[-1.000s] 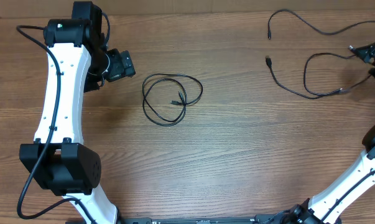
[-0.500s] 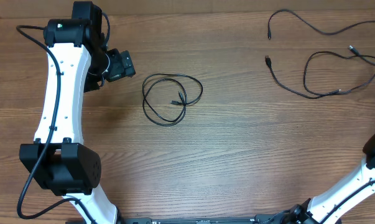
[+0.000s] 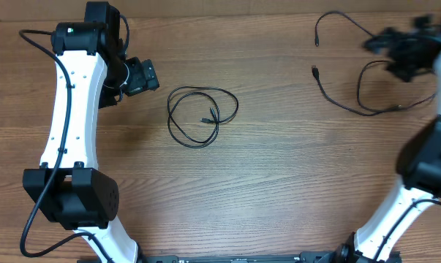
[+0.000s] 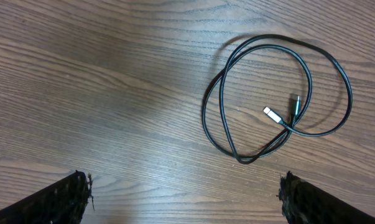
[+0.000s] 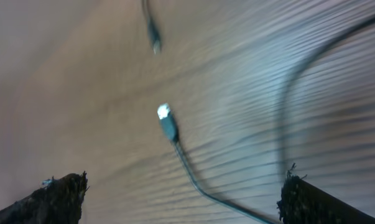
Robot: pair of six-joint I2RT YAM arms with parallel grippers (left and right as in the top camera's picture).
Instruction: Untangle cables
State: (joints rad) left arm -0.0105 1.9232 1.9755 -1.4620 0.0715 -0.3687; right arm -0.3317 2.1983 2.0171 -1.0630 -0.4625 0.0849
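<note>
While the right gripper (image 3: 404, 52) is blurred over the loose cables (image 3: 342, 104) by the far right corner, jaws apart and empty, I should settle it before pinching one plug (image 5: 167, 124). My left gripper (image 3: 145, 76) hangs spread near the coil (image 4: 277, 99), toward the far edge.

- Left arm (image 3: 68, 109): long white shell, small dark screw dots along its length, bulky black joint housings at both ends.
- Thick black wire (image 3: 31, 42) looped off the upper housing; a second one beside the lower housing.
- Right arm (image 3: 396, 223): same white shell, black joint housing, far end a blurred black mass.
- Left fingertips (image 4: 56, 200): black, ragged-edged.
- Right fingertips (image 5: 53, 199): black, same rough edge.
</note>
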